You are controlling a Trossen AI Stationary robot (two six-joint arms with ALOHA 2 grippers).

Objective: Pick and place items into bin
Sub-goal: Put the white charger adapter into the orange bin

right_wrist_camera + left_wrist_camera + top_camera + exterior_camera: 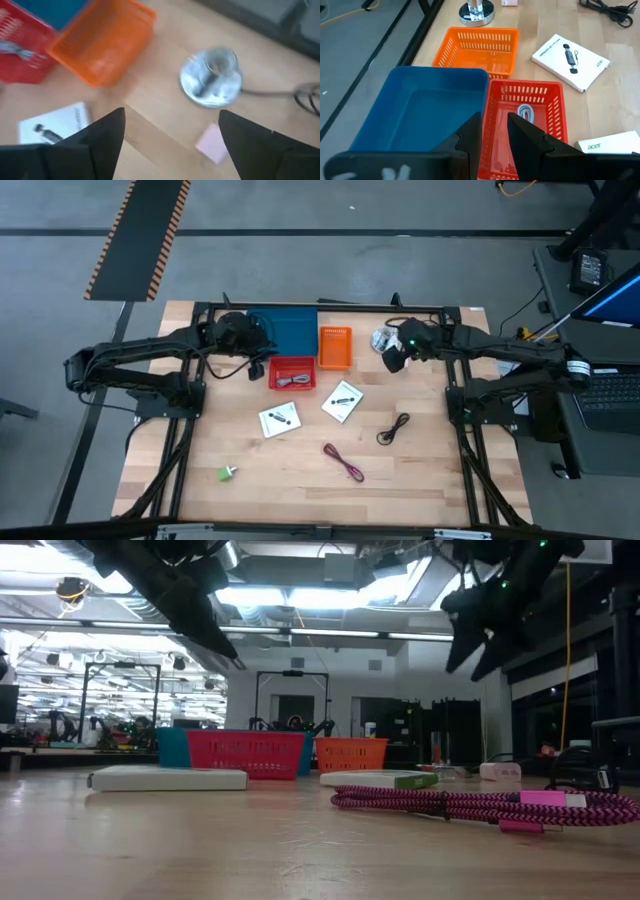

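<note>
Two white square cards lie flat on the wooden table. In front of them lie a black coiled cable, a dark-red cable and a tiny green piece. A pink cube sits beside a shiny round metal stand. My left gripper hovers over the left rim of the red bin, its fingers a narrow gap apart and holding nothing. My right gripper is wide open, raised above the table right of the orange bin, with the pink cube just ahead of it.
A pale grey cable lies inside the red bin. The blue bin stands behind it and the orange bin to its right. The metal stand is close to my right gripper. Bare wood shows along the table's near edge.
</note>
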